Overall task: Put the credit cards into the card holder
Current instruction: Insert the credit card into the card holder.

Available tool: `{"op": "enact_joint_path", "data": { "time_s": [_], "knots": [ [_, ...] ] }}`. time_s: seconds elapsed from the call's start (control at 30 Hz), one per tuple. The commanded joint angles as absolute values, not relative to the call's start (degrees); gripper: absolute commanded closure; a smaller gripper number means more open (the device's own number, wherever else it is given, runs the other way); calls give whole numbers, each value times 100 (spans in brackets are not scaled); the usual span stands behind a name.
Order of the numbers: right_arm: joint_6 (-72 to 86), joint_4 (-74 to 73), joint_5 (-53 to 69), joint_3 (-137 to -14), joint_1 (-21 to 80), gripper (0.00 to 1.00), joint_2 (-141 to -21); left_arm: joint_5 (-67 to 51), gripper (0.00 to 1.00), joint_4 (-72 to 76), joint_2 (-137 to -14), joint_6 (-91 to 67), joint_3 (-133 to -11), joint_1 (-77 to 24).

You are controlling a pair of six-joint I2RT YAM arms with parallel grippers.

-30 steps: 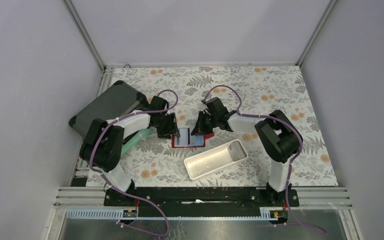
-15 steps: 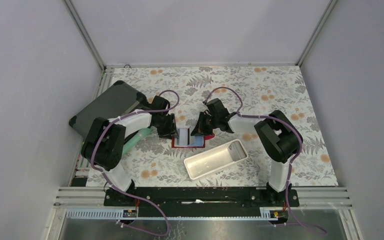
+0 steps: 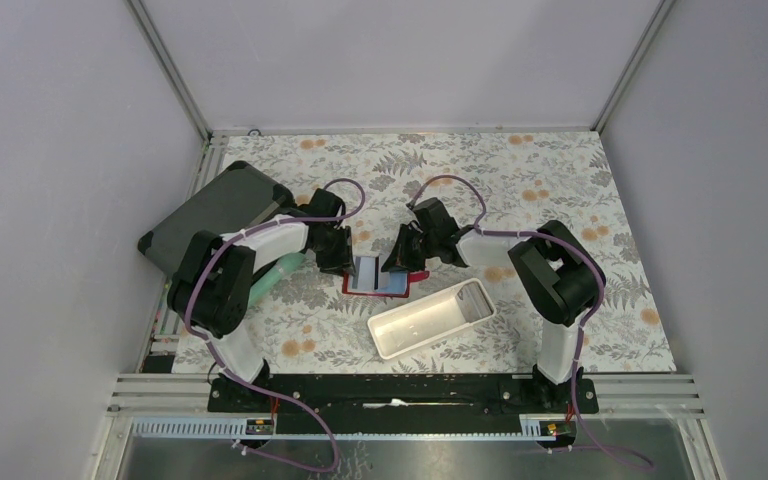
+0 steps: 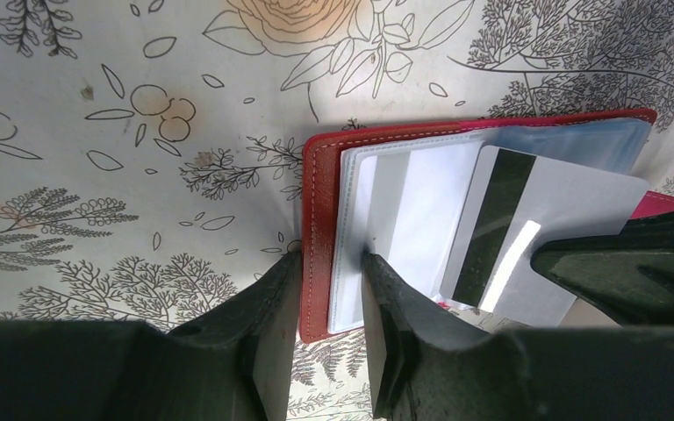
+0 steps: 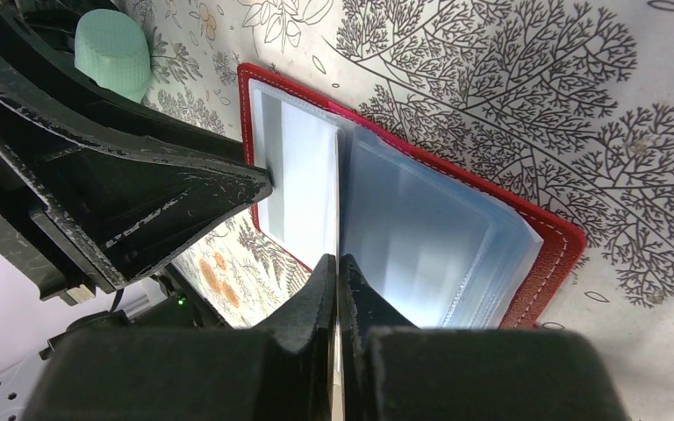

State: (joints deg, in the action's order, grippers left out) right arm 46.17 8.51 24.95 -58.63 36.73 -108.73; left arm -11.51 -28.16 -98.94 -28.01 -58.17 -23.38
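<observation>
The card holder [image 4: 316, 202] is laid open on the table [image 4: 96, 175]. Its left edge is straddled by the narrowly parted fingers of the left gripper [image 4: 329, 263]; whether it is pinched cannot be told. Further right, a credit card [image 4: 544, 210] is clamped in the closed right gripper [image 5: 338, 263], above the holder's pockets. Insertion is judged to be in hand: next, the card must be aligned with a pocket mouth and slid in while the holder is steadied.
</observation>
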Motion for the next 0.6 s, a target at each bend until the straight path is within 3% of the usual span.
{"op": "enact_joint_path", "data": {
  "time_s": [0.0,0.57],
  "knots": [
    [4704,1045,2445,-5754,3662,100,-10811,-721,68,-2892,-9998,-2595,-5959,-2364],
    [5001,1383,2188,-5356,3665,100,-10696,-846,71,-2883,-9984,-2628,-5970,-2415]
  ]
}}
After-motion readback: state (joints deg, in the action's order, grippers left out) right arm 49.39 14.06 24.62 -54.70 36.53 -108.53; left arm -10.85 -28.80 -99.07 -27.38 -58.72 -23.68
